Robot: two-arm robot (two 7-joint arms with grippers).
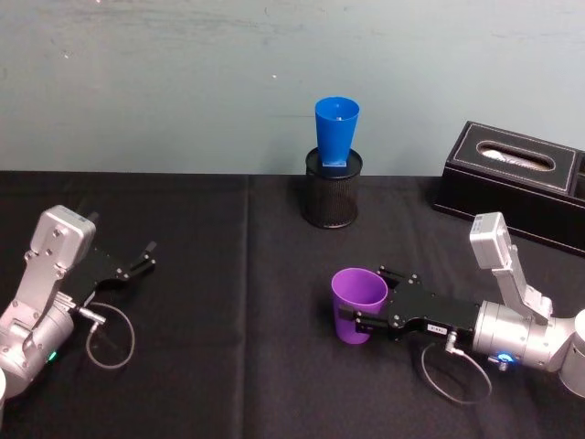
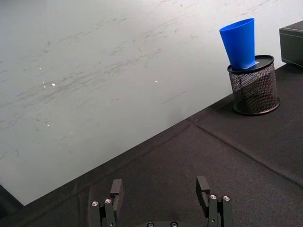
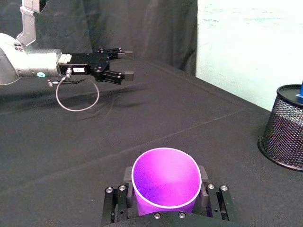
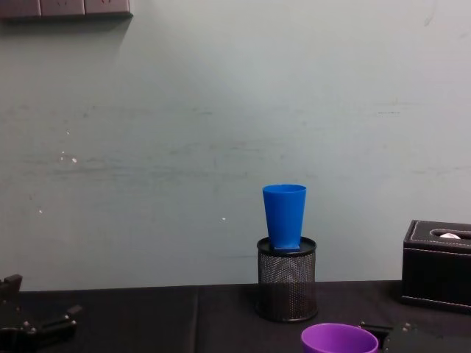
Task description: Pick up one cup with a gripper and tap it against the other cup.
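Purple cup [image 3: 164, 187] in your right gripper [image 1: 373, 297], low over the worktop [image 1: 228, 384].
Your left gripper [image 2: 159, 189] lies parked at the left, jaws spread wide and empty. The blue cup [image 1: 337, 133] stands mouth-up on top of the upturned mesh pen holder [image 1: 333, 197] at the back. The right jaws press the purple cup's wall on both sides, apparently clamped (I cannot tell whether its base touches the cloth). Its long axis runs near vertical, mouth up. Mind the tap: the blue cup perches high and loose, so a firm knock could topple it or the holder, and the purple cup's tapered wall may slide in your jaws.
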